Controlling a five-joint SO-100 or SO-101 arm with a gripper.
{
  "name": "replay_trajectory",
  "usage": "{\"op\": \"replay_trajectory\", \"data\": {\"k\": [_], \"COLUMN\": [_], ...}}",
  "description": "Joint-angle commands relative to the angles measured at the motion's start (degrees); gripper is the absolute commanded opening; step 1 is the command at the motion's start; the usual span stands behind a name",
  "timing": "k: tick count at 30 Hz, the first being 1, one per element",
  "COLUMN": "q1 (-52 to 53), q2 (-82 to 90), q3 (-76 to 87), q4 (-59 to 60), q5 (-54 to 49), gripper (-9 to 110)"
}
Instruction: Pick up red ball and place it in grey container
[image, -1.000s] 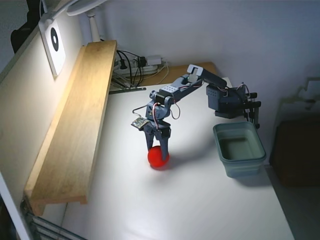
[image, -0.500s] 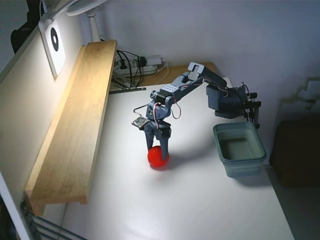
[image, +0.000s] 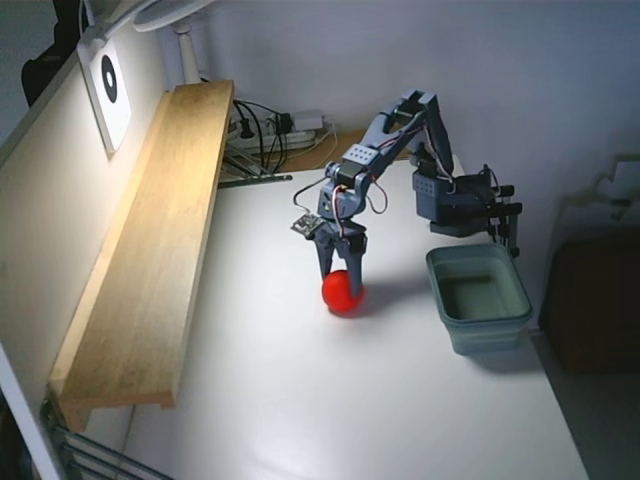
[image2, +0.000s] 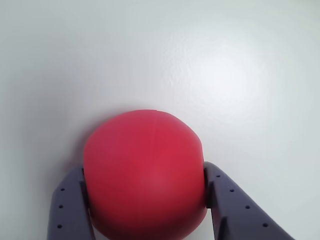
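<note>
Between the fingers (image2: 227, 210), red ball (image2: 145, 175) bottom cropped.

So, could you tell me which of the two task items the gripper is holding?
The red ball, clamped between the gripper fingers; the grey container sits apart, untouched.

White table (image: 300, 400), wooden shelf (image: 150, 250) along lit left wall, pale back wall.

- One small, smooth, bright red ball (image: 343, 290).
- One rectangular grey-green plastic container (image: 479, 297) with rounded corners.
- One blue-grey robot arm (image: 385, 150), carrying one two-finger gripper (image: 340, 276).
- One long wooden shelf board (image: 150, 250).
- One white lamp (image: 170, 20).
- One white card with a black ring target (image: 108, 85).
- One white table (image: 330, 400).
</note>
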Motion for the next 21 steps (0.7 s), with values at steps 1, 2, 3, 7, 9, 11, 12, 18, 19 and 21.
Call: {"op": "replay_trajectory", "data": {"k": [1,2,3,7,9,11,12,18,19,21], "q1": [-0.4,-0.4,-0.4,-0.4,-0.4,-0.4,-0.4,-0.4,-0.4,-0.4], "q2": [9.4,11.5,13.5,19.8,19.8,19.5,19.7,20.1,20.0,19.6], "q3": [5.7,7.9,10.0,15.7,15.6,14.5,13.7,4.9,3.6,-0.8], "q4": [-0.7,-0.8,-0.8,-0.4,-0.2,0.6,1.6,10.7,12.0,15.9], "q5": [0.1,0.1,0.1,0.1,0.1,0.1,0.1,0.1,0.1,0.1], "gripper": [23,23,23,23,23,23,23,23,23,23]}}
